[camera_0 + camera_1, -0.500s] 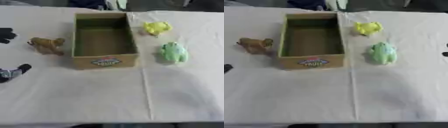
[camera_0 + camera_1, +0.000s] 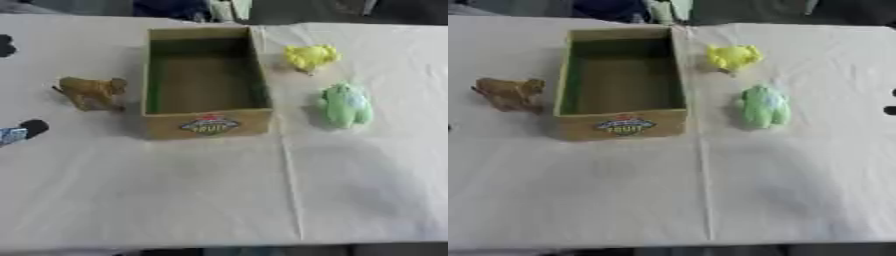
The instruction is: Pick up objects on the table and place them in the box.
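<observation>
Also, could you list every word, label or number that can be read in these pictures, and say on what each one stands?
"FRUIT": on the oval label on the near wall of the cardboard box.
The smaller print above it on the same label is too blurred to read.
No other text shows.

Cardboard box (image 2: 206,80): open-topped, interior unoccupied, reachable from above. Brown toy animal (image 2: 91,91): set just beside the left wall. Yellow toy (image 2: 310,57) and green toy (image 2: 345,104): placed right, apart from the wall. Tablecloth (image 2: 219,195): near half unobstructed.
</observation>
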You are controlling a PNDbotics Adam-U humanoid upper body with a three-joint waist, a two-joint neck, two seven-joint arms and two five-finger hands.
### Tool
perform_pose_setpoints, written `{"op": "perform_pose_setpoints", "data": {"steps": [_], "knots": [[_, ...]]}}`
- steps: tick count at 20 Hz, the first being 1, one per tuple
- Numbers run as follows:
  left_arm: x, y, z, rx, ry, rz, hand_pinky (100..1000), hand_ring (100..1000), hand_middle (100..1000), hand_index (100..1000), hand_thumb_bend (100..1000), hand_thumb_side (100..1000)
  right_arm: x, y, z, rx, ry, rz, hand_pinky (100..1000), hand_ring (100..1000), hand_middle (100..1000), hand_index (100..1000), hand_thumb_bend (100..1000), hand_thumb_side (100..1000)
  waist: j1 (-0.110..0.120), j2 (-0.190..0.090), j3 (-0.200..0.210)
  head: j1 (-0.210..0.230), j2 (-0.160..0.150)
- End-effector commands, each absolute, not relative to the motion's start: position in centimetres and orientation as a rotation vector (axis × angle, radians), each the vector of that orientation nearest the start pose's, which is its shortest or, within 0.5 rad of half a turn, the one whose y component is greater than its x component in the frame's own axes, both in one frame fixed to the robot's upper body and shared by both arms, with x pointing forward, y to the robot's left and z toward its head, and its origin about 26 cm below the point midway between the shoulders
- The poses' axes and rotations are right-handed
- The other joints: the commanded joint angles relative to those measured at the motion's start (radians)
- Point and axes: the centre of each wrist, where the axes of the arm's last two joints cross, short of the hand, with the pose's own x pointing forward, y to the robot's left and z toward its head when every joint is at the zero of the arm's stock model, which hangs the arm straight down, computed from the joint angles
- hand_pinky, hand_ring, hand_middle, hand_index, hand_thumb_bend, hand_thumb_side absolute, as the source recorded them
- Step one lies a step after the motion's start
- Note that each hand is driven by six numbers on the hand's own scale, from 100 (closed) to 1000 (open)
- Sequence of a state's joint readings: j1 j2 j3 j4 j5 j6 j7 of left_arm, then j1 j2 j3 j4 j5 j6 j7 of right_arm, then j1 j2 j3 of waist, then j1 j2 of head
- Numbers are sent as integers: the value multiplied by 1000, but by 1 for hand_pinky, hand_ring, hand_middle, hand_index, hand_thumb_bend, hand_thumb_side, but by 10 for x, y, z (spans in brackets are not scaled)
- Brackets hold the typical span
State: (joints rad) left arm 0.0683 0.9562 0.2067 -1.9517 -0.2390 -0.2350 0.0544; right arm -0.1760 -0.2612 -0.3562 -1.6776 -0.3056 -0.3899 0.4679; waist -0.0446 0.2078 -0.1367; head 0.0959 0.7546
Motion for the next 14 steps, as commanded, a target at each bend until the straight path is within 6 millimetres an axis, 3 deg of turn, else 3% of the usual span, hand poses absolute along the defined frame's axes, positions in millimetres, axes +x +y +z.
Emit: {"op": "perform_pose_setpoints", "data": {"steps": [1, 4, 14], "knots": [[258, 418, 243, 1066, -1918, -1160, 735, 754, 703, 869, 754, 256, 302, -384, 113, -10, -2302, 354, 701, 806, 629, 710, 100, 231, 4, -17, -4, 1, -3], [268, 429, 250, 1103, -1860, -1227, 733, 751, 700, 867, 776, 333, 302, -383, 113, -7, -2301, 358, 701, 806, 629, 710, 100, 230, 4, -18, -9, 2, -2], [302, 462, 252, 1118, -1669, -1392, 730, 747, 690, 860, 758, 463, 304, -380, 111, 13, -2296, 377, 701, 806, 629, 710, 100, 229, 6, -17, -28, 14, 0]]}}
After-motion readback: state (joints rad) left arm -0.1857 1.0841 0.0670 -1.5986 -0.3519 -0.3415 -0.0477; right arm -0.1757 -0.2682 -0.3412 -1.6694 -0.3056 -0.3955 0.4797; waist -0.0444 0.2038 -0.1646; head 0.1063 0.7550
